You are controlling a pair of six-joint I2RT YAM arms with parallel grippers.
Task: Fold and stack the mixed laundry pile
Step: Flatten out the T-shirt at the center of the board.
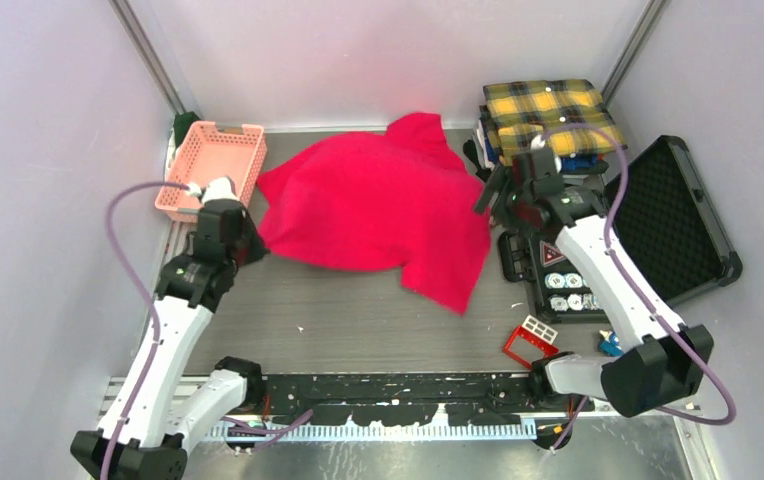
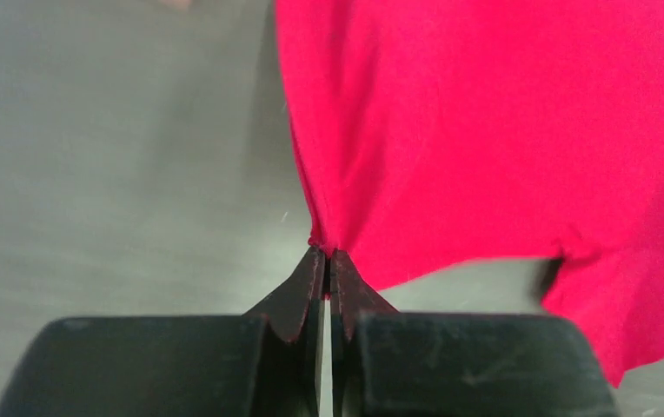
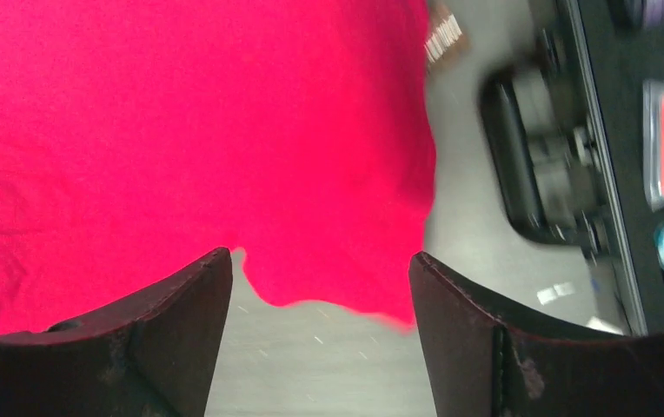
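In the top view the red T-shirt is spread out in the air over the grey table, filling the middle of the view and reaching up toward 12 o'clock, with one corner trailing down toward 5 o'clock. The yellow-and-black plaid shirt sits folded at about 1 o'clock, on top of a low stack in the far corner, apart from the red cloth. A pink basket stands at 10 o'clock, and an open black case lies at 3 o'clock. The left gripper meets the T-shirt's edge at 9 o'clock, and the right gripper hangs at the cloth's edge at 3 o'clock. From the left wrist, the left gripper is pinched tight on a bunched point of the red T-shirt, which fans away from the fingertips toward 12 and 2 o'clock over the bare table. From the right wrist, the right gripper stands with its fingers spread wide and nothing clamped between them. The red T-shirt fills the view from 9 to 1 o'clock, its hem just beyond the fingertips, with the table showing at 6 o'clock and the black case blurred at 3 o'clock.
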